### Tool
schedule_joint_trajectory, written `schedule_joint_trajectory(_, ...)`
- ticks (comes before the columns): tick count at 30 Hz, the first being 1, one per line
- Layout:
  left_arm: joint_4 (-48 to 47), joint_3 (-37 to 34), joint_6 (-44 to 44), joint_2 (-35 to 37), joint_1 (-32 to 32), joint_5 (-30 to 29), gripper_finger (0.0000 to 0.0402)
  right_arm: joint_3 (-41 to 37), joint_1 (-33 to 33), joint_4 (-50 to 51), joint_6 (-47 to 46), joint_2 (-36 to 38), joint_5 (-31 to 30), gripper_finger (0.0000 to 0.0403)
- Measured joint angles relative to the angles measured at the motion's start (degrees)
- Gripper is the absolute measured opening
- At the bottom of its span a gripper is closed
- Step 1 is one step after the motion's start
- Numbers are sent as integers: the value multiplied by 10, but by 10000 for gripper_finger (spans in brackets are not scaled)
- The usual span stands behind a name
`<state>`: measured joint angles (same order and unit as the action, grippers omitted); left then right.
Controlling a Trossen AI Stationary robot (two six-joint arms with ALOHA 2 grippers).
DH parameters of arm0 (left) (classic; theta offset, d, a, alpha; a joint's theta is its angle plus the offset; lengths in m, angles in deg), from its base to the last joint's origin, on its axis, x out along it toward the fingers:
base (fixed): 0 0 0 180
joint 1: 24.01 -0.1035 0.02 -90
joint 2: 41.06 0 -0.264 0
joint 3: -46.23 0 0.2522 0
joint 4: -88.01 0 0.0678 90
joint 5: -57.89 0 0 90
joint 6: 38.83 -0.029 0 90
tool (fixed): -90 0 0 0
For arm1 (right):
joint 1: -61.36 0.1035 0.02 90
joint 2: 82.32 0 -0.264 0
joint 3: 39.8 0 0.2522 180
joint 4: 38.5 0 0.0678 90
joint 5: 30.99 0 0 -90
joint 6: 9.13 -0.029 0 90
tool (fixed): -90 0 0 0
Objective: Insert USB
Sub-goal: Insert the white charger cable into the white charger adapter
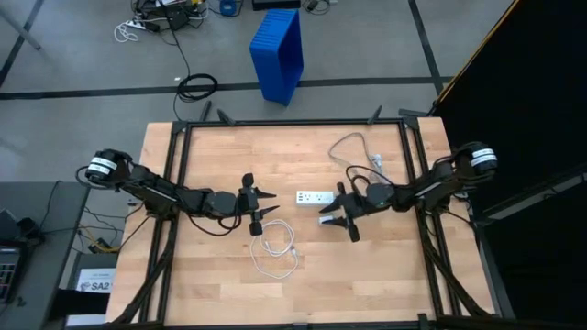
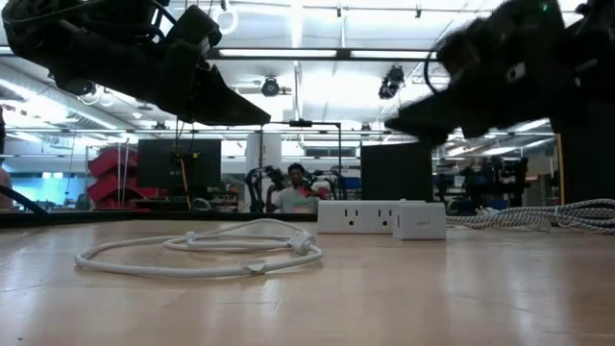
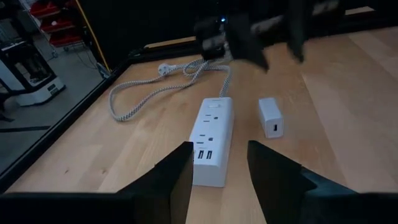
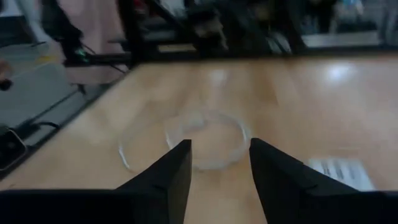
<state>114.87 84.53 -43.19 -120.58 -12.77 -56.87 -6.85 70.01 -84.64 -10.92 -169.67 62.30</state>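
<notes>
The thin white USB cable (image 1: 275,248) lies in loose loops on the wooden table, near the front middle. It also shows in the low view (image 2: 202,252) and, blurred, in the right wrist view (image 4: 205,140). The white power strip (image 1: 314,197) lies flat at the table's middle, its USB ports (image 3: 207,155) facing my left gripper. A small white charger block (image 3: 272,117) lies beside it. My left gripper (image 1: 268,205) is open and empty, above the table left of the strip. My right gripper (image 1: 341,213) is open and empty, above the table right of the strip.
The strip's thick grey braided cord (image 1: 353,147) loops toward the table's far right. A black frame (image 1: 293,122) runs around the table. A blue bin (image 1: 278,50) stands on the floor beyond the far edge. A person (image 2: 293,187) sits far off in the room.
</notes>
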Motion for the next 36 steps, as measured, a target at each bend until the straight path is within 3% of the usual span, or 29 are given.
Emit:
schedule_joint_trajectory(2, 0, 0, -1, 0, 0, 0, 136, 38, 16, 58, 29, -4, -7, 139)
schedule_joint_trajectory(7, 2, 0, -4, 0, 0, 0, 136, 163, 35, 322, 84, -29, -5, 135)
schedule_joint_trajectory(10, 1, 0, -5, 0, 0, 0, 136, 206, 33, 401, 115, -35, -2, 132)
schedule_joint_trajectory(18, 1, 0, -5, 0, 0, 0, 136, 218, 59, 407, 295, -47, -7, 129)
schedule_joint_trajectory(24, 2, 0, -3, 0, 0, 0, 136, 245, 67, 395, 305, -87, -10, 128)
schedule_joint_trajectory(36, -5, 0, -1, 0, 0, 0, 136, 356, 58, 508, 353, -173, 34, 123)
